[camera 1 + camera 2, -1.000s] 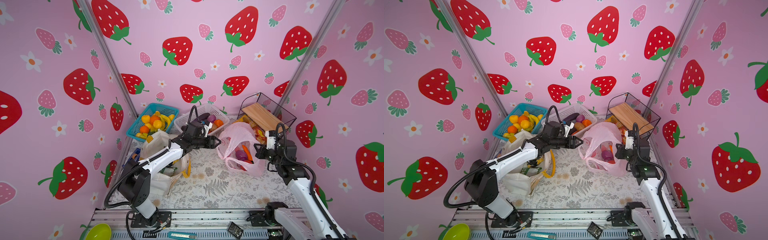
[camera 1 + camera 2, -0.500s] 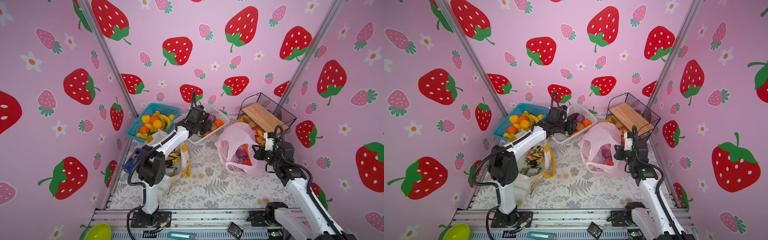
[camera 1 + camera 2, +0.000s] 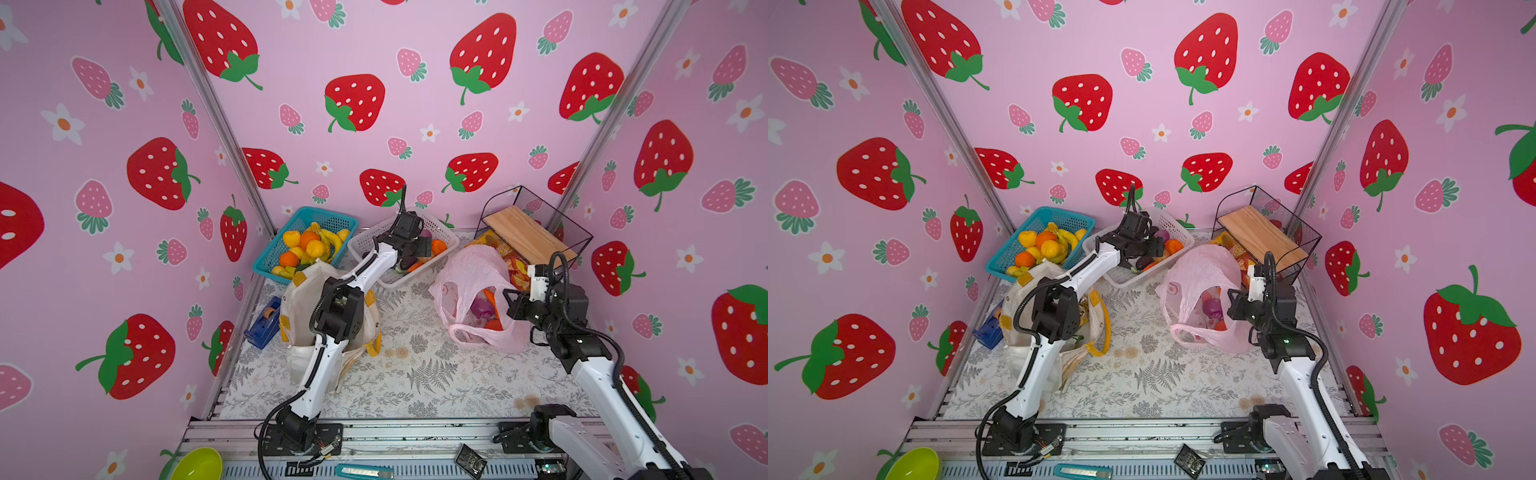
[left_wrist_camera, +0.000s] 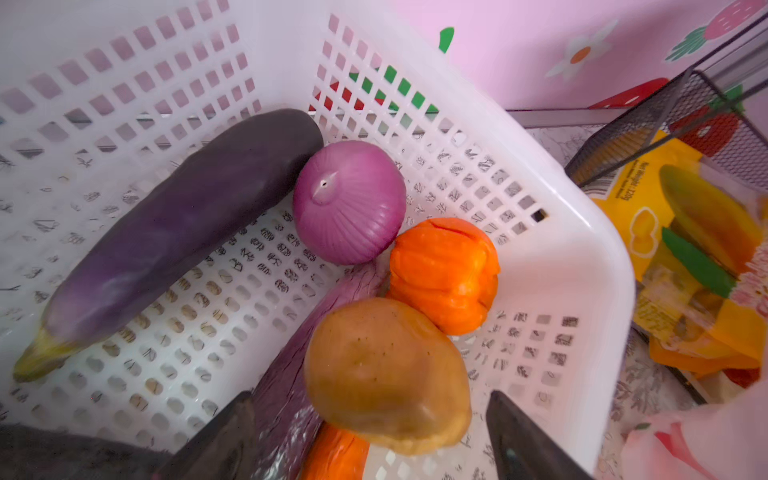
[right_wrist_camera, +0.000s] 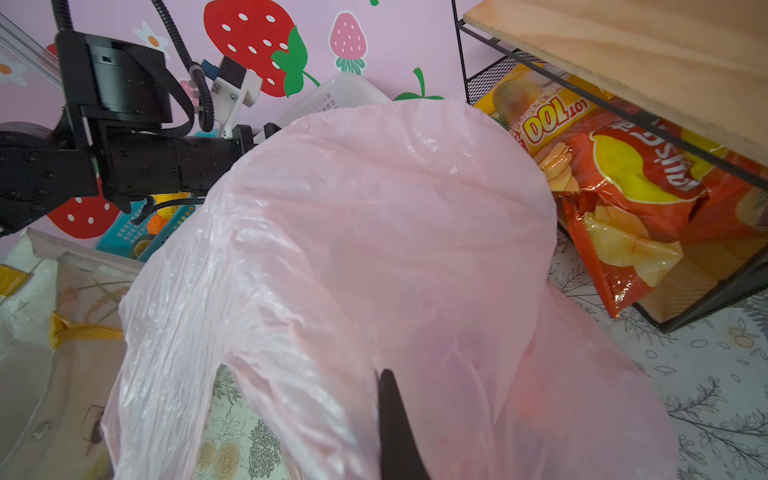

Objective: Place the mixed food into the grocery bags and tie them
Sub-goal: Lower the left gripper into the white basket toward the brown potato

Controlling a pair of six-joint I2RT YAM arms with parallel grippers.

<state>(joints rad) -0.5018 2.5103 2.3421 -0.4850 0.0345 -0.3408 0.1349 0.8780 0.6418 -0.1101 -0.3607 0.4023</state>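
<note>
Ahead of the right gripper [image 5: 395,419], past the pink bag [image 5: 374,249], there's print to read. The yellow snack packet [image 5: 536,108] under the wire rack [image 5: 488,81] says "LOT 100", upside down from here. Beside it, the red chip bag [image 5: 636,195] has big white lettering beside a yellow patch, also flipped, and I can't make out the word. Off to the side of the left gripper [image 4: 370,419], beyond the white basket [image 4: 582,249], a yellow packet by the basket [image 4: 648,232] shows a barcode and small black print, seemingly "Net Weight: 120g". I can't tell if it's the same packet.
</note>
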